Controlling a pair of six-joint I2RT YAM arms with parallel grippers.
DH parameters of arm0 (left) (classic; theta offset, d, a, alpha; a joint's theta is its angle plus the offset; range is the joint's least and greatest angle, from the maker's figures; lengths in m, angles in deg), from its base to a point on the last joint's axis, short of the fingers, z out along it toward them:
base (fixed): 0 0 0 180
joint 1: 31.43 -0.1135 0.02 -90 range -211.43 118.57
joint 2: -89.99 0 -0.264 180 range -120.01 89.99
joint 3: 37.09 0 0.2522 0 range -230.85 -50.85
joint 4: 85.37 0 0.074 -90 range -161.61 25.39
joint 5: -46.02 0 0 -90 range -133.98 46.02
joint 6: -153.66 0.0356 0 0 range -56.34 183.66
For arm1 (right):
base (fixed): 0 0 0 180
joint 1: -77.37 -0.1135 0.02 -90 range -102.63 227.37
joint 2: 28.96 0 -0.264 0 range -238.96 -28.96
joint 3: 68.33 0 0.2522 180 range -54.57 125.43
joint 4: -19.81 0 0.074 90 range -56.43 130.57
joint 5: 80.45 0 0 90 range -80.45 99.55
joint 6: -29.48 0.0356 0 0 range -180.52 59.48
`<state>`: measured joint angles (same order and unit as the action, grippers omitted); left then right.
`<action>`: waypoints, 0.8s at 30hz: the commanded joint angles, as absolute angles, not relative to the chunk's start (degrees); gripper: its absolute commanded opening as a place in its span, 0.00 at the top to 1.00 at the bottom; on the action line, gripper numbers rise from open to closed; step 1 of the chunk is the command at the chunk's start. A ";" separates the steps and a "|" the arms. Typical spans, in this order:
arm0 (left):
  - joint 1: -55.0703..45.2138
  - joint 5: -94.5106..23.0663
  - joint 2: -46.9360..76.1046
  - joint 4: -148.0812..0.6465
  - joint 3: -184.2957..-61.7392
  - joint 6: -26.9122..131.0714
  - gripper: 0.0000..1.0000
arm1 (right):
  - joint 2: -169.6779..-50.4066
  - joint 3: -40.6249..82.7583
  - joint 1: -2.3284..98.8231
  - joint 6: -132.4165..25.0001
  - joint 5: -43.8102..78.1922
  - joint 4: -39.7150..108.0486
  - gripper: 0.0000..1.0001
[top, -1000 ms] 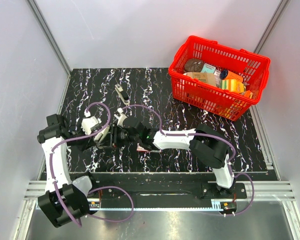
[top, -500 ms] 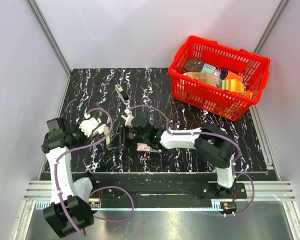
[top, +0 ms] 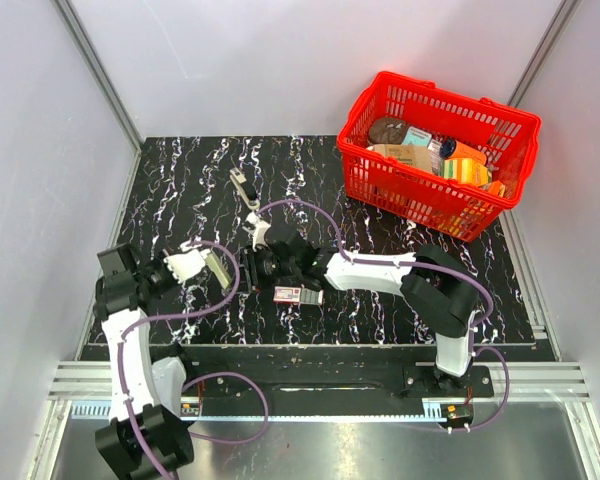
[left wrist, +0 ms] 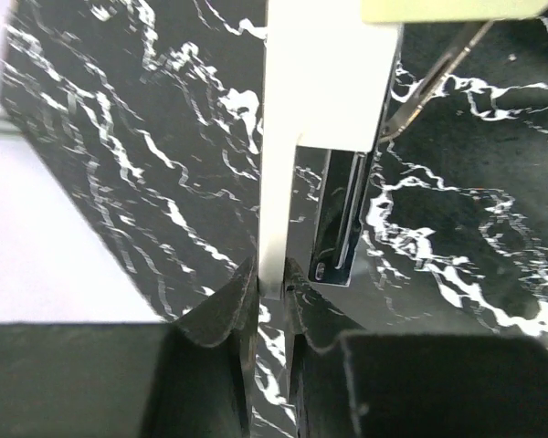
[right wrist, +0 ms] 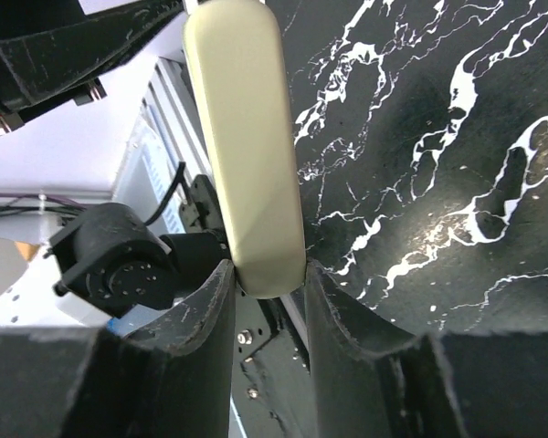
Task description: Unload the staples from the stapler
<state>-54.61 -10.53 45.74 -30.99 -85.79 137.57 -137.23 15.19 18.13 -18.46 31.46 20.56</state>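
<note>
The stapler (top: pixel 220 270) hangs over the black marbled table between my two grippers. In the left wrist view my left gripper (left wrist: pixel 272 285) is shut on the thin edge of the stapler's white plate (left wrist: pixel 324 82). Beside the plate the shiny metal magazine (left wrist: pixel 340 219) lies exposed, and a thin metal rod (left wrist: pixel 429 78) slants off it. I cannot make out single staples. In the right wrist view my right gripper (right wrist: pixel 265 274) is shut on the rounded end of the stapler's cream top (right wrist: pixel 242 137). From above, the left gripper (top: pixel 205 266) and the right gripper (top: pixel 250 266) face each other.
A small red and white box (top: pixel 298 295) lies on the table just right of the grippers. A small grey object (top: pixel 243 187) lies farther back. The red basket (top: pixel 410 195) full of groceries stands at the back right. The table's left edge (left wrist: pixel 55 228) is near the left gripper.
The left arm has shifted slightly to the right and front with its part of the stapler. The right gripper has shifted further right, so the grippers now stand farther apart.
</note>
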 commanded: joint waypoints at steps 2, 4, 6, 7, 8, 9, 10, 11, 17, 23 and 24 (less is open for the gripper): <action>-54.55 -9.27 51.93 -43.57 -81.88 149.52 0.97 | -134.08 18.99 18.31 -25.19 29.50 25.66 1.00; -54.19 -8.74 52.90 -43.84 -80.39 150.58 0.96 | -134.43 19.96 18.31 -25.28 29.50 24.96 1.00; -54.02 -8.13 53.95 -43.93 -78.81 151.11 0.95 | -135.13 20.93 18.22 -24.75 29.76 24.00 1.00; -53.84 -8.04 54.39 -43.93 -78.19 150.94 0.94 | -135.48 21.19 18.31 -24.14 30.11 23.47 1.00; -53.58 -7.78 54.66 -43.93 -77.75 150.24 0.94 | -135.92 21.28 18.31 -23.61 30.20 22.51 1.00; -53.40 -7.77 54.92 -43.84 -77.66 148.67 0.93 | -136.19 21.28 18.31 -22.56 30.55 21.37 1.00; -53.23 -7.60 54.92 -42.97 -77.83 147.95 0.92 | -136.36 21.28 18.22 -21.86 30.64 20.48 1.00; -53.31 -7.34 54.75 -41.31 -78.00 147.95 0.92 | -136.54 21.28 18.22 -21.42 30.82 19.52 1.00; -53.05 -4.97 51.95 -31.83 -81.33 142.60 0.83 | -137.68 23.04 18.05 -18.78 30.65 17.05 1.00; -52.70 5.05 41.49 -16.61 -93.02 131.26 0.63 | -139.17 25.85 18.14 -13.86 29.24 13.80 1.00; -52.61 6.71 40.08 -14.51 -93.91 130.38 0.62 | -139.61 26.55 18.05 -13.59 28.98 13.62 1.00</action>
<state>-52.77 -3.36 44.76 -24.63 -87.67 136.78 -139.13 21.61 18.11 -17.78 30.11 21.34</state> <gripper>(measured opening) 0.352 0.371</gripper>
